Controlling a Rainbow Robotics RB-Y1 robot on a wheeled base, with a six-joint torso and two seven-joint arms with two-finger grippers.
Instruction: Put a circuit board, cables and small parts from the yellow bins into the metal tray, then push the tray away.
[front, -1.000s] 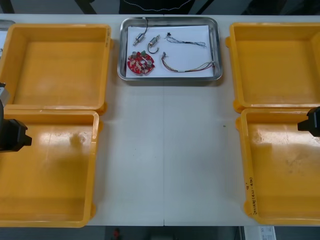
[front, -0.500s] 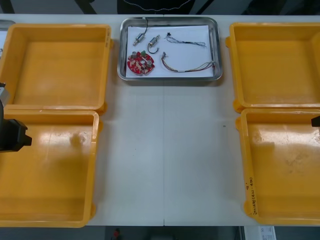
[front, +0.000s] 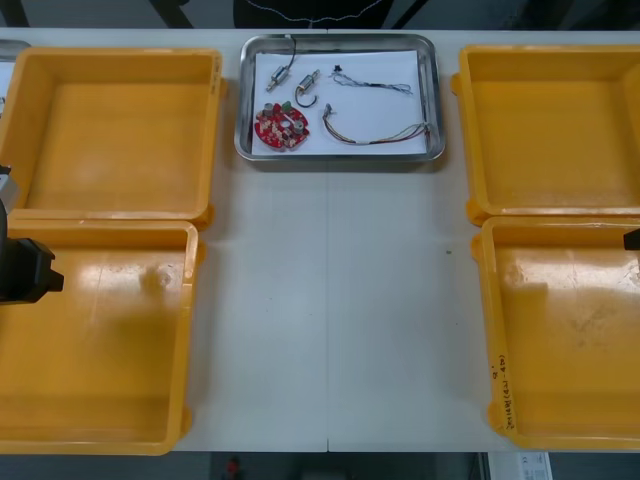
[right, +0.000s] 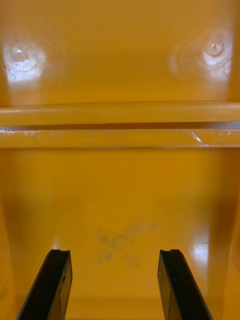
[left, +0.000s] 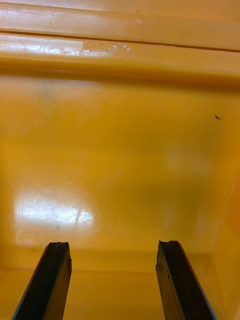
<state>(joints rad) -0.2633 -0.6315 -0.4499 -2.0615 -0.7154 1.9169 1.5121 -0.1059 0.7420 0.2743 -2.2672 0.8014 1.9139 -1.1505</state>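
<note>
Left gripper (left: 112, 245): we see it at 9 o'clock of the table (front: 330, 300), over the near left bin (front: 190, 330); its fingers (left: 50, 280) are spread, released, with nothing between them.
Far left bin (front: 110, 58): we place it at 10 o'clock, touching the near one rim to rim.
Metal tray (front: 340, 157): it sits at 12 o'clock by the table's far edge, between the far bins, white inside.
Circuit board (front: 282, 127): round and red, it lies flat at 8 o'clock inside the tray.
Small metal parts (front: 280, 75): we count two at 11 o'clock in the tray, just beyond the board.
Thin cable (front: 372, 83): it lies at 1 o'clock in the tray.
Red and yellow cable (front: 375, 138): it curves along 5 o'clock in the tray.
Far right bin (front: 465, 130): it stands at 2 o'clock.
Near right bin (front: 487, 330): it stands at 4 o'clock.
Right gripper (right: 114, 252): we see it at 3 o'clock, over the near right bin's floor, fingers apart, grasping nothing.
</note>
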